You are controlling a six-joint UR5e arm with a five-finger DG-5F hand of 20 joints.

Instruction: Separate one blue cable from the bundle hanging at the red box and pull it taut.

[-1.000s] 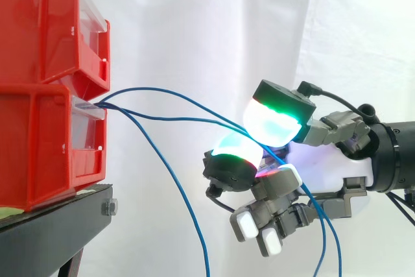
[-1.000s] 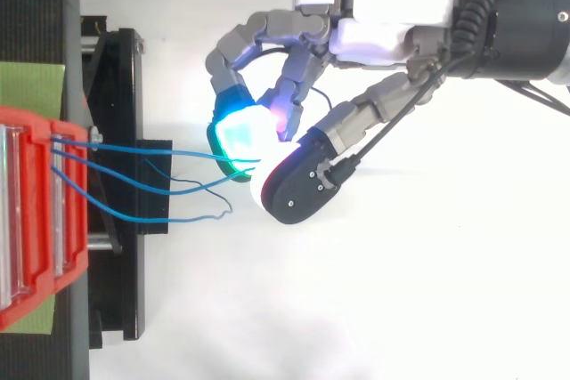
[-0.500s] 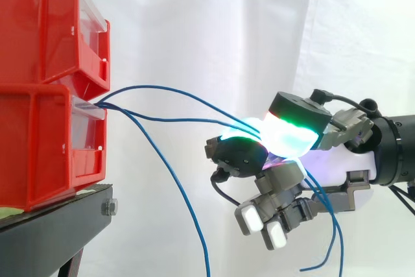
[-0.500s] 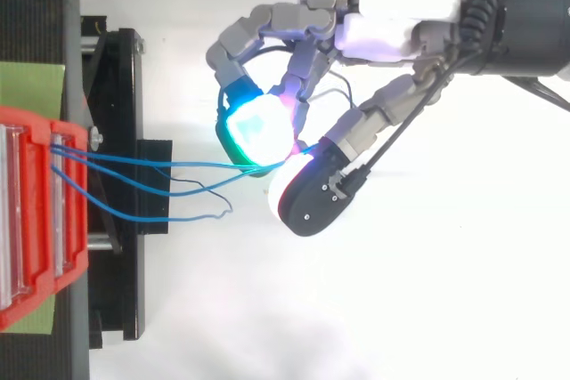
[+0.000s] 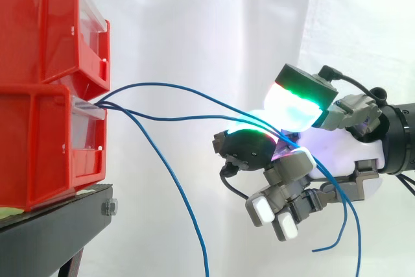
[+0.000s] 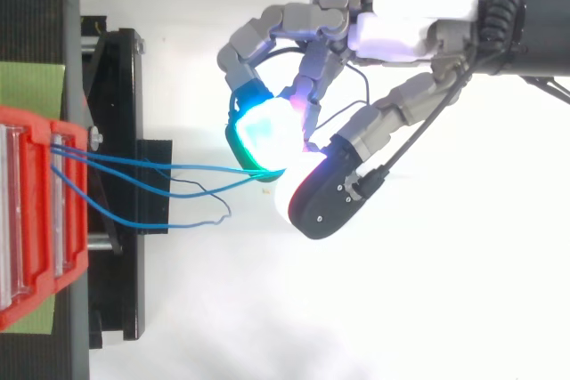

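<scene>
The fingers [image 5: 297, 103] are clenched against the thumb pad, and blue cable is pinched between them. A second ago the pads were just apart around the strands; since then they have been closed, and the hand [image 6: 405, 20] has been drawn back and slightly upward, away from the red box [image 5: 45, 141].

Two strands, not one, appear to be caught in the pinch. An upper cable [image 5: 194, 93] arches into it from the box side, and a lower cable [image 5: 188, 119] meets it just beneath; in the top view both are seen to converge at the pads. Behind the fingers, toward the wrist, the loose tails [image 5: 357, 244] are left hanging.

A third cable [image 5: 175, 180] is held by nothing: it drops from the box mouth, well below and ahead of the fingers.

Separation is therefore judged to be partly done, with one strand left out but a pair gripped. Both gripped strands are bowed, so tautness has not yet been reached; further withdrawal is judged to be needed, and slipping through the pads may be risked.
</scene>
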